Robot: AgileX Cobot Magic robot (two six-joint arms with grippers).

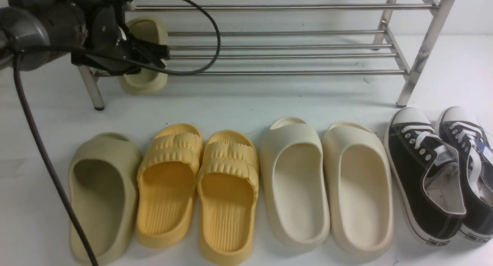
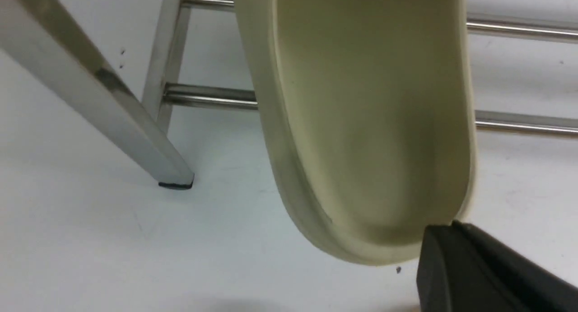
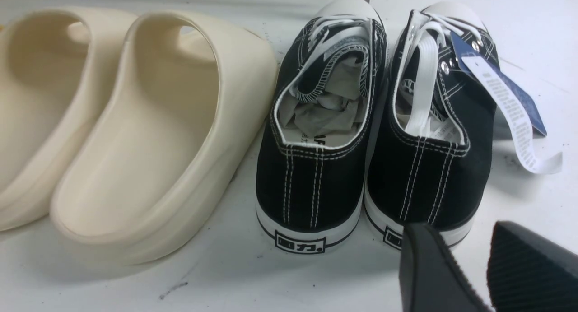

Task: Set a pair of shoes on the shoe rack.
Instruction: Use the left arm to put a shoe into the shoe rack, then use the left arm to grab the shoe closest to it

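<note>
One olive-khaki slipper of the pair of shoes (image 1: pixel 143 83) is tilted steeply at the left end of the steel shoe rack (image 1: pixel 285 56), across the lower shelf's rods. My left gripper (image 1: pixel 163 52) is shut and empty against its edge. In the left wrist view the slipper's footbed (image 2: pixel 370 122) fills the middle, with my left gripper (image 2: pixel 445 226) shut against the heel rim beside a rack leg (image 2: pixel 90 77). The other olive slipper (image 1: pixel 102 196) lies on the floor at front left. My right gripper (image 3: pixel 458 228) hovers open behind the black sneakers (image 3: pixel 370 136), holding nothing.
On the floor in a row stand yellow ribbed slides (image 1: pixel 196 189), cream-white slides (image 1: pixel 327 185) and black canvas sneakers (image 1: pixel 439 173) with a hang tag (image 3: pixel 501 90). A black cable (image 1: pixel 46 158) runs down from the left arm over the olive slipper on the floor.
</note>
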